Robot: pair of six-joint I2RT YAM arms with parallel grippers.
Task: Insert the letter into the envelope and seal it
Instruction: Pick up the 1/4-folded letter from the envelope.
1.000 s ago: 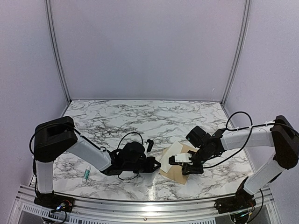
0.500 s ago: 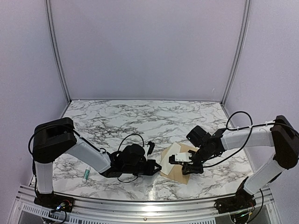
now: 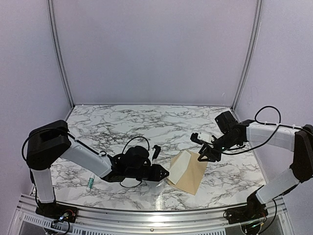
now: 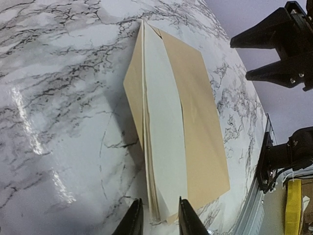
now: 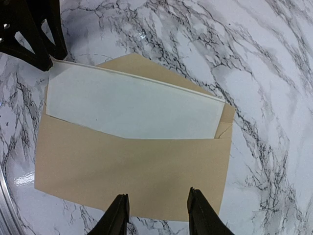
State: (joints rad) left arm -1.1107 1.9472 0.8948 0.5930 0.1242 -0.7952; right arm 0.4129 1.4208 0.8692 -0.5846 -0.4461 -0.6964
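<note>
The tan envelope (image 3: 191, 175) lies flat on the marble table near the front. The cream-white letter (image 3: 178, 165) is tucked partly into its pocket, and its upper part lies bare over the open flap. In the right wrist view the letter (image 5: 132, 107) shows above the envelope (image 5: 132, 171) pocket. My left gripper (image 3: 164, 173) sits low at the envelope's left end, open. In its own view the left gripper (image 4: 159, 221) has the corner of letter (image 4: 164, 127) and envelope (image 4: 198, 112) loose between the jaws. My right gripper (image 3: 205, 152) hovers open off the envelope's far right corner, empty (image 5: 157, 215).
A green-and-white glue stick (image 3: 90, 183) lies at the front left beside the left arm. The metal rail (image 3: 156, 215) runs along the table's near edge. Pale walls close the back and sides.
The right gripper has lifted off the envelope, drawn back to the right and opened wider. The left gripper, shut before, has opened at the envelope's left end.
</note>
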